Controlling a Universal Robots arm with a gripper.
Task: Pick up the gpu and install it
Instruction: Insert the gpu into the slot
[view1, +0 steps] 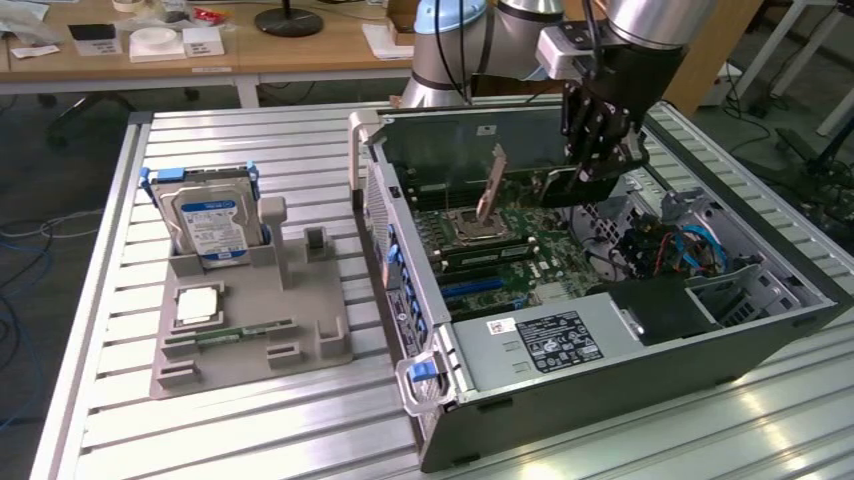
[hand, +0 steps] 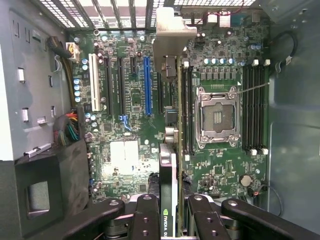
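Slatted aluminium table (view1: 254, 150), glare near its front corner at the exterior view's right. Behind it, wooden desks (view1: 300, 55) carrying white boxes (view1: 156, 42) and a black round stand base (view1: 290, 20). Grey floor (view1: 54, 190); loose cables (view1: 20, 235) beside the table's edge.

At the exterior view's left I see a hard drive (view1: 211, 225) upright in a grey holder (view1: 310, 312), a memory stick (view1: 247, 331) standing on its long edge nearer.
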